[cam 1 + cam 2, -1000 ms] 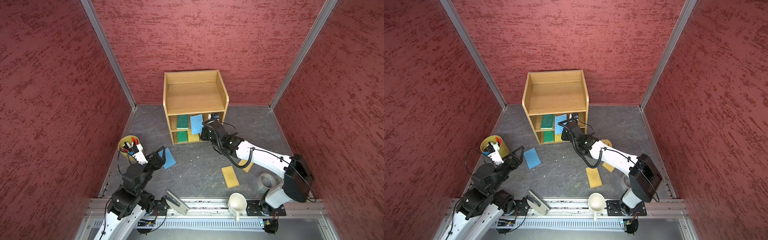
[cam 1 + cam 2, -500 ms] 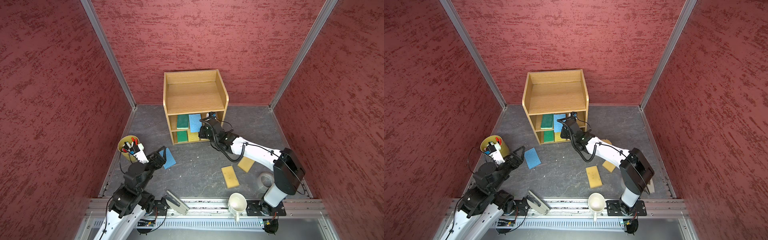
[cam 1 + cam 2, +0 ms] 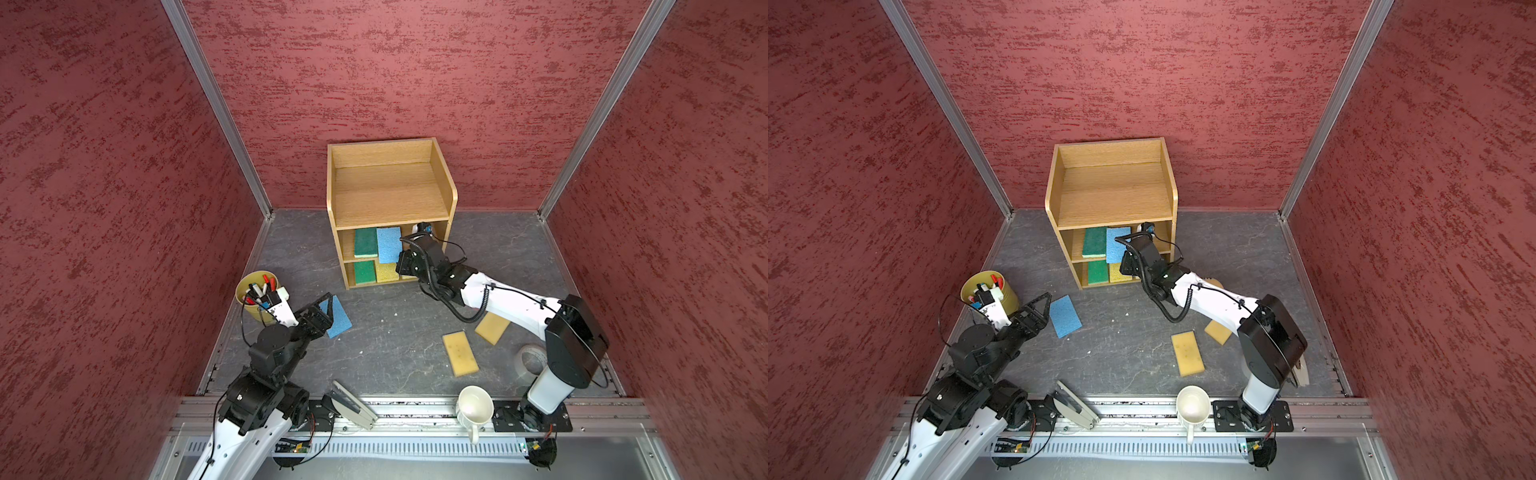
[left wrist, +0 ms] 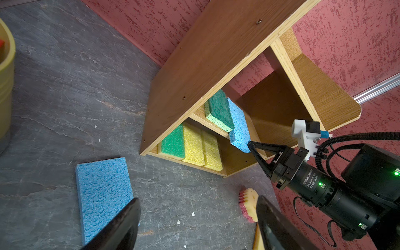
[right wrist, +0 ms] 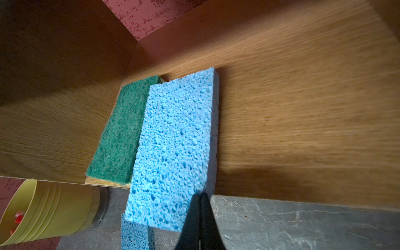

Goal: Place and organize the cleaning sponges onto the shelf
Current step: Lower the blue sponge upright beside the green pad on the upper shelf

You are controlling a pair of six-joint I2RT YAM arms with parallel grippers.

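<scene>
Shelf [image 3: 390,195] holds 5 sponges [image 3: 365,243] (2 middle, 3 bottom); 4 on floor [image 3: 395,340] before it.

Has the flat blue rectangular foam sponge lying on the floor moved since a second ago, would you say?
No; the blue sponge keeps its place relative to the light wooden shelf.

Red textured walls [image 3: 374,62] on 3 sides, alu corner posts [image 3: 217,108], dark grey slate-look floor [image 3: 395,332], even light

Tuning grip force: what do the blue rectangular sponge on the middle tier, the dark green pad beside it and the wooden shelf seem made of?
Blue rectangular sponge: matte, open-pored foam, probably cellulose; irregular holes. Dark green pad: fuzzy fibrous scouring layer over paler foam. Wooden shelf: smooth oak-grained board, possibly veneer.
</scene>
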